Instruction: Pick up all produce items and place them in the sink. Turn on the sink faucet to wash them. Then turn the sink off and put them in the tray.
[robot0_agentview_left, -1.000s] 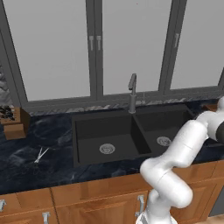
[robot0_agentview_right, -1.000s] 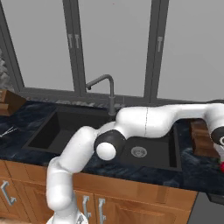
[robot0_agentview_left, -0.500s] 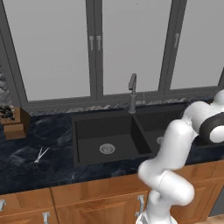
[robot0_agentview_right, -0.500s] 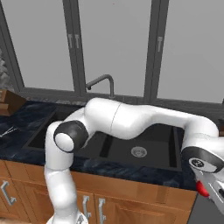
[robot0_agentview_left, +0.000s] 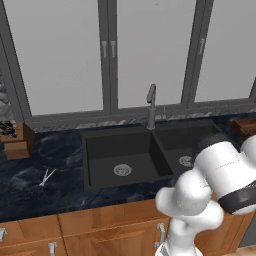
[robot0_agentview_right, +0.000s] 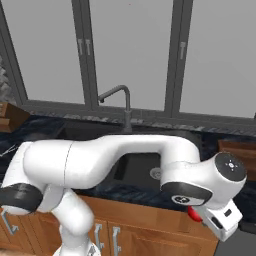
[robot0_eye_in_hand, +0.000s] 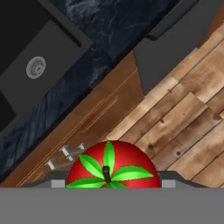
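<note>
A glossy red fruit with a green top (robot0_eye_in_hand: 111, 164) fills the bottom middle of the hand view, sitting between the finger tips of my gripper (robot0_eye_in_hand: 111, 184), which is shut on it. From the right base view the gripper (robot0_agentview_right: 220, 220) hangs low in front of the counter, over the wooden floor, with the red fruit (robot0_agentview_right: 194, 214) peeking out beside it. The black sink (robot0_agentview_left: 106, 161) lies in the counter, its faucet (robot0_agentview_left: 151, 105) upright behind the divider. A reddish-brown tray (robot0_agentview_right: 239, 151) rests on the counter right of the sink.
Silver scissors (robot0_agentview_left: 46, 177) lie on the dark counter left of the sink, and a knife block (robot0_agentview_left: 15, 139) stands further back left. Wooden cabinet fronts (robot0_eye_in_hand: 94, 116) and a dark panel (robot0_eye_in_hand: 175, 48) sit under the counter. Windows back the counter.
The arm has swung down and forward, off the right counter. The gripper, still holding the red fruit, now hangs lower in front of the cabinets.
</note>
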